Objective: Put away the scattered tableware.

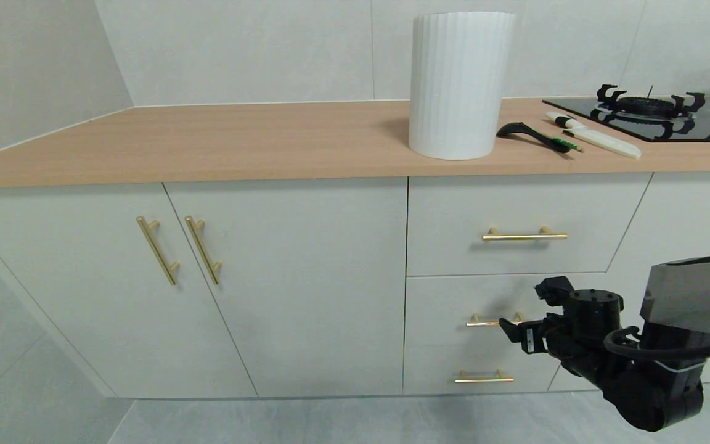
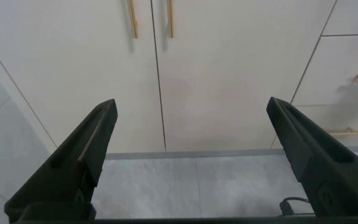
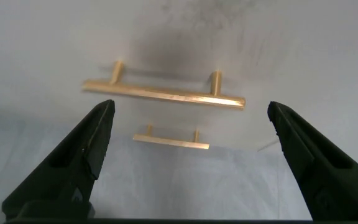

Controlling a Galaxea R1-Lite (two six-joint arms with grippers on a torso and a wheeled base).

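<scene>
right arm [image 1: 638, 376]: matte black, chunky rounded cylindrical joint housings. 1 black cable [image 1: 657, 353] loops across it, coming from under a grey flat-sided metal block [image 1: 694, 296]. right gripper [image 1: 524, 307]: black, blocky base, small pale patch [image 1: 530, 345] on the side, print too small to tell. Wrist views: 2 black fingers per gripper, long wedges tapering to blunt tips, smooth matte faces, bevelled edges. left gripper [image 2: 190, 106] fingers [image 2: 79, 155] look the same as the right one's fingers [image 3: 309, 162]. Thin black wire [image 2: 291, 204] at the left gripper's base.
</scene>
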